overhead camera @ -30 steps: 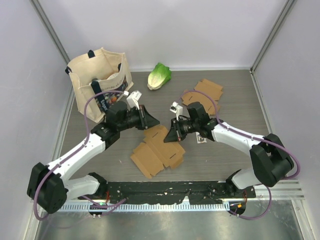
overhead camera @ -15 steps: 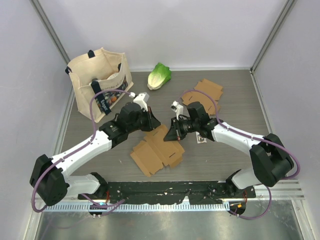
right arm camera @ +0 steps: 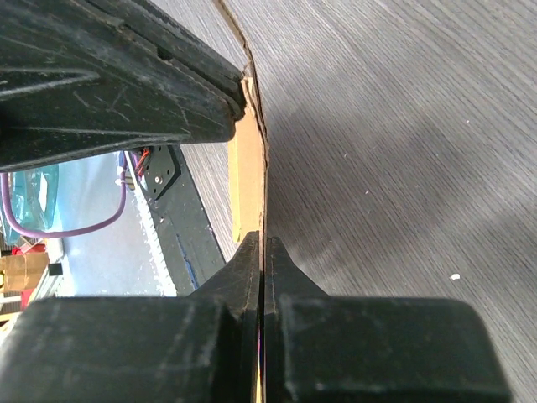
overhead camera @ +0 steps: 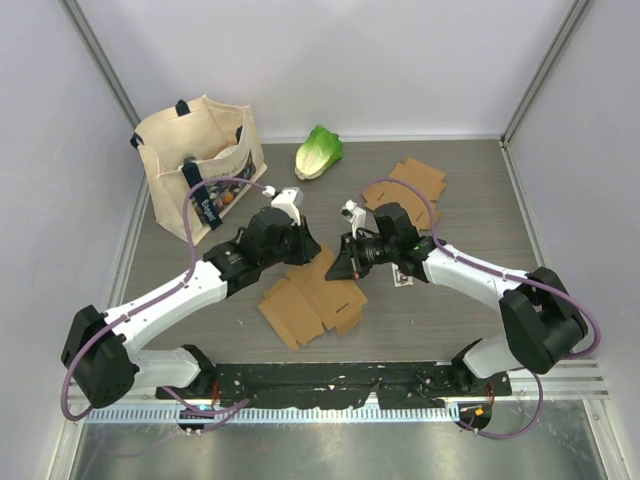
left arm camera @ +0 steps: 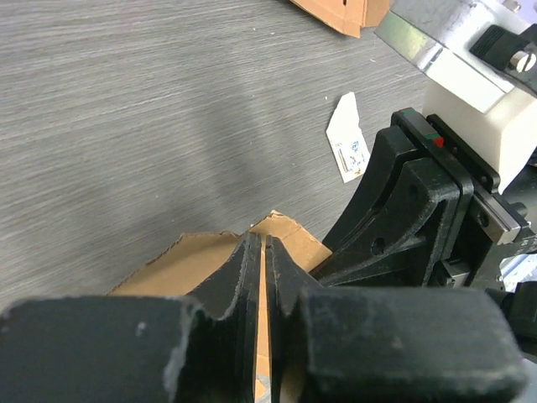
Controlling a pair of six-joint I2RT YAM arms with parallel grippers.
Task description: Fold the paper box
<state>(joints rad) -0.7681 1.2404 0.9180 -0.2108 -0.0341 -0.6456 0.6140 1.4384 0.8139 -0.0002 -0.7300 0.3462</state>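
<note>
My right gripper is pinched tight on a thin upright flap of the paper box (left arm camera: 180,264); I see its brown edge between the black fingers (left arm camera: 239,277). The left gripper sits alongside, tips touching the same flap. A white paper tag (left arm camera: 348,138) lies flat on the grey tabletop (left arm camera: 126,126) just beyond. A second cardboard piece (left arm camera: 340,13) is further off, cropped.
</note>
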